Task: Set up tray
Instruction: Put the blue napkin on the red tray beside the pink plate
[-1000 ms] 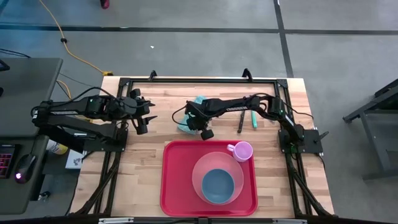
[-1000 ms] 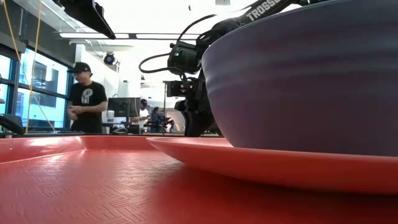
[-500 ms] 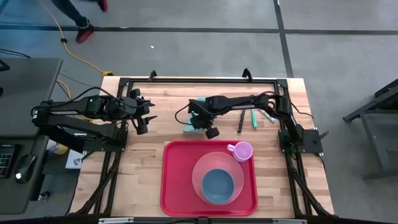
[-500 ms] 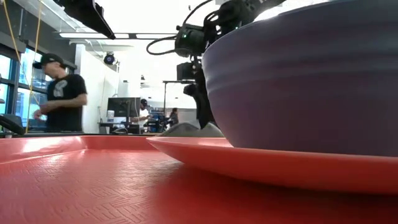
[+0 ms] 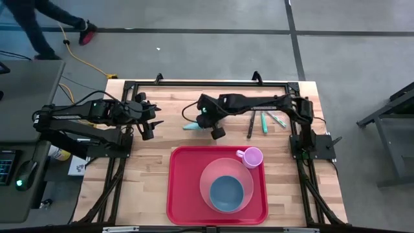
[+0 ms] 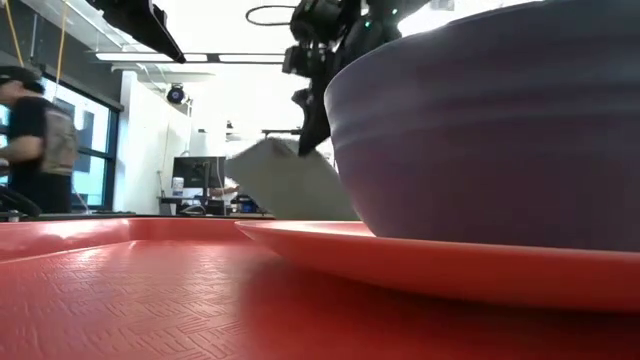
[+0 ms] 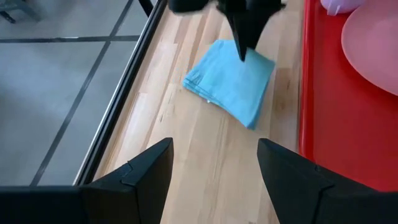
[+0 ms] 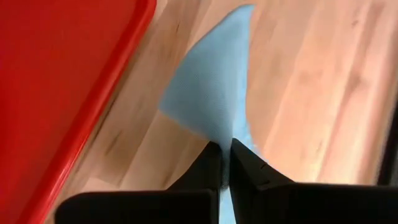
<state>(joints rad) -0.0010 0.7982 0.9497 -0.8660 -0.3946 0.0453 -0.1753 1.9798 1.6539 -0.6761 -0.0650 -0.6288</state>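
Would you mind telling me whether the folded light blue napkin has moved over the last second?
Yes. The folded light blue napkin, pinched by the right gripper, has lifted off the wooden table, hanging beyond the red tray.

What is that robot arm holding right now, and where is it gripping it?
The right gripper pinches a folded blue napkin at one edge, lifting it. The left gripper holds nothing.

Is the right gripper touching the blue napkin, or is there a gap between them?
Touching. In the right wrist view the right gripper has its jaws shut on an edge of the blue napkin, which hangs from them above the table.
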